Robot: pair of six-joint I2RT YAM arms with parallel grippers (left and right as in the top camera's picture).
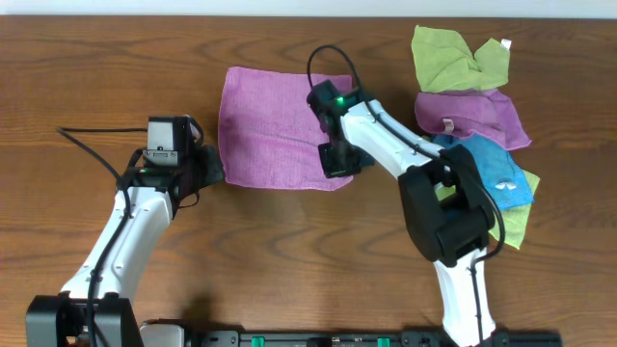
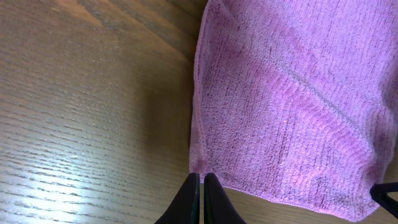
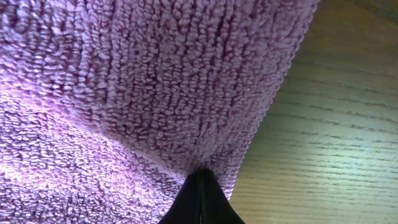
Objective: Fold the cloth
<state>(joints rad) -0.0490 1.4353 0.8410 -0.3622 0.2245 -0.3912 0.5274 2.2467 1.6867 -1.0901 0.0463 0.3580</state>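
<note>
The mauve cloth lies spread flat on the wooden table, left of centre. My left gripper is at its near-left corner. In the left wrist view the jaws are shut, with the corner of the cloth lying free below their tips. My right gripper is at the near-right corner. In the right wrist view its jaws are shut on the cloth, which puckers around the tips.
A pile of other cloths lies at the right: a green one, a purple one with a white tag, a blue one and another green edge. Bare wood lies left of the cloth.
</note>
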